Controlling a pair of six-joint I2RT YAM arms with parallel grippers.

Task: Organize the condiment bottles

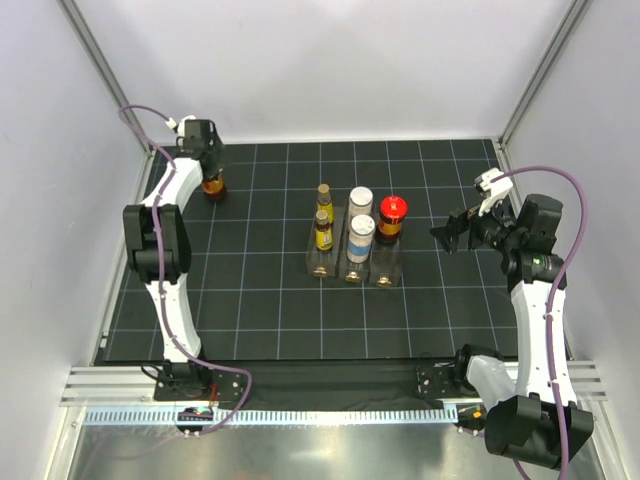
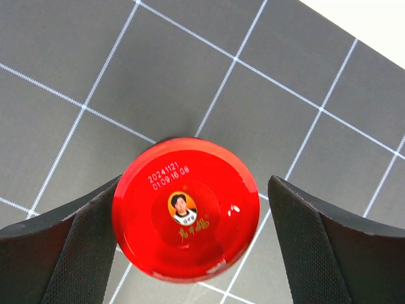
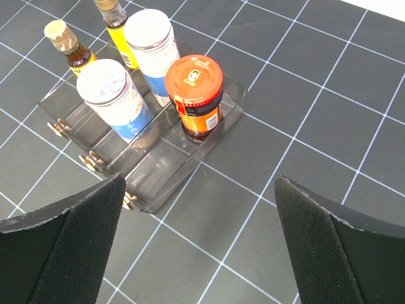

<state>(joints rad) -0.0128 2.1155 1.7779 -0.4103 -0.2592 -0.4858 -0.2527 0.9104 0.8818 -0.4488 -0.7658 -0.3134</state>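
Now: we see left gripper (image 2: 195,190) at mat (image 1: 260,320) far-left, jaws open astride red-capped jar (image 2: 186,209), left pad (image 2: 88,253) against it, right pad (image 2: 310,253) clear, nothing clamped. Right gripper (image 3: 199,183) wide open, empty, near rack (image 3: 161,174) right side. In rack we count second jar (image 3: 197,95) right slot, two white bottles (image 3: 111,95) middle, two yellow bottles (image 3: 66,44) left.

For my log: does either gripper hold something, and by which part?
Nothing is held: left gripper is open around the red-capped jar; right gripper is empty.
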